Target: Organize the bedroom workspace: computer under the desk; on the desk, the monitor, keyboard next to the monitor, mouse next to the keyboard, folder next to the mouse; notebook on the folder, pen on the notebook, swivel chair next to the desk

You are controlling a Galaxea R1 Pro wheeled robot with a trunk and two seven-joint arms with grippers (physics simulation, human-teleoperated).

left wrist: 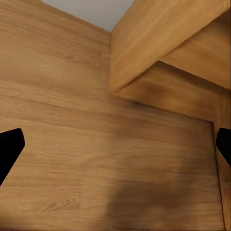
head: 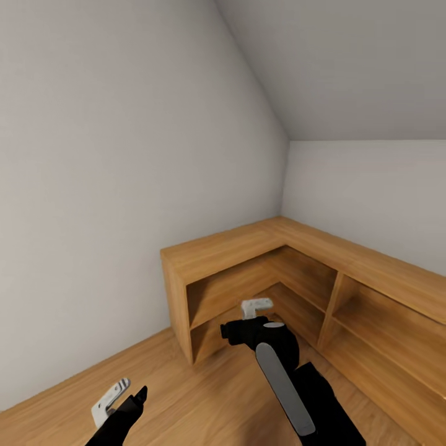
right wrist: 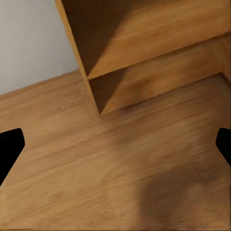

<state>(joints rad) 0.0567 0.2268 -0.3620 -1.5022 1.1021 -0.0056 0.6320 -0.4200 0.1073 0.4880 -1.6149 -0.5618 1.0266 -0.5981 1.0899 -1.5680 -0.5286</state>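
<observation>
No text, label, brand, number or sign can be read anywhere — the wooden corner shelf unit [head: 297,272] is plain along its top edge and its open compartments, the pale walls [head: 93,186] and wood floor [head: 204,396] are blank, and the dark arm [head: 291,371] with its grey strip carries no marking that can be made out.

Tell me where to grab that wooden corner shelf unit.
Probably the upright end panel, approached from the front: its thin free edge faces the room, so the open jaws of the right gripper could straddle it.
</observation>
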